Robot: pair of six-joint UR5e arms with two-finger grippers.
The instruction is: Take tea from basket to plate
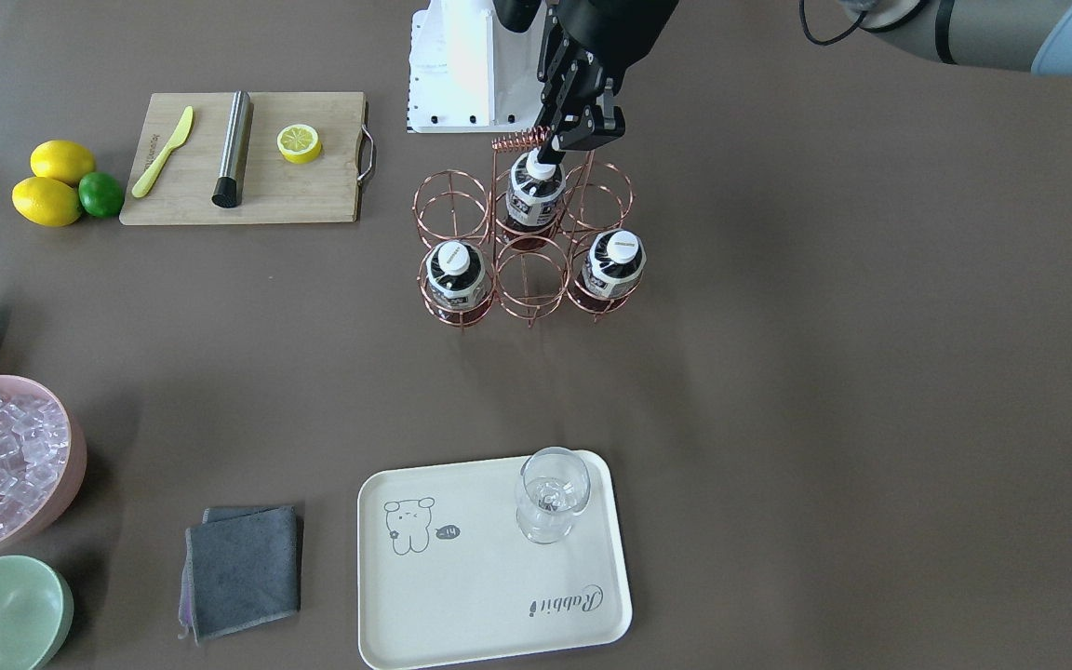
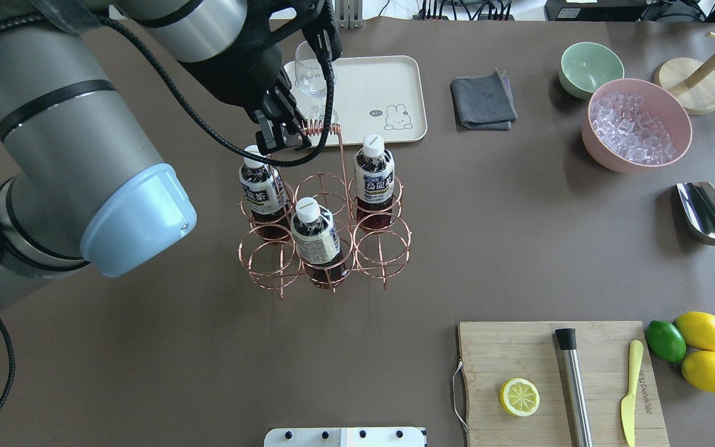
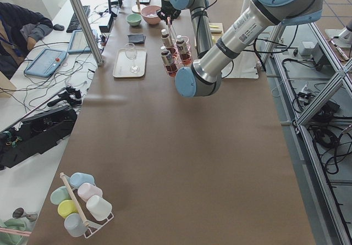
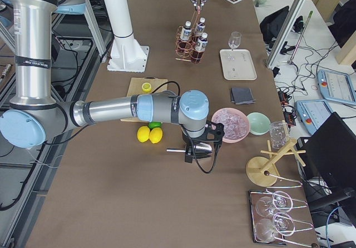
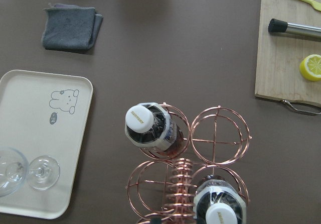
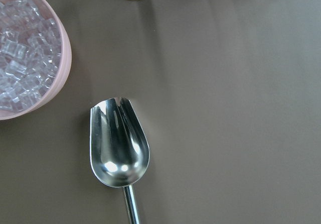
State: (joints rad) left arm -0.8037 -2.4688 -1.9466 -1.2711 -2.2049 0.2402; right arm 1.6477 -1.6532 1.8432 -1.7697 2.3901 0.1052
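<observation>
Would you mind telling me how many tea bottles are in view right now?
3, all in the copper wire basket: the near bottle in the robot-side row's middle ring, the left bottle and the right bottle in the far row's end rings. None appears hidden.

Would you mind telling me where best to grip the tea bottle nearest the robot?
Likely its white cap, from straight above: the bottle stands upright, and a wire ring of the basket encircles its lower body, blocking a side approach.

1. Wooden cutting board (image 2: 519, 347) carrying a lemon half (image 2: 519, 397), steel muddler (image 2: 573, 385), yellow knife (image 2: 629, 391).
2. Two lemons (image 2: 704, 330) beside a lime (image 2: 665, 341).
3. Pink bowl (image 2: 630, 166) of ice cubes (image 2: 634, 124), green bowl (image 2: 587, 65), grey cloth (image 2: 483, 102), steel scoop (image 2: 708, 217), wine glass (image 1: 552, 493).
</observation>
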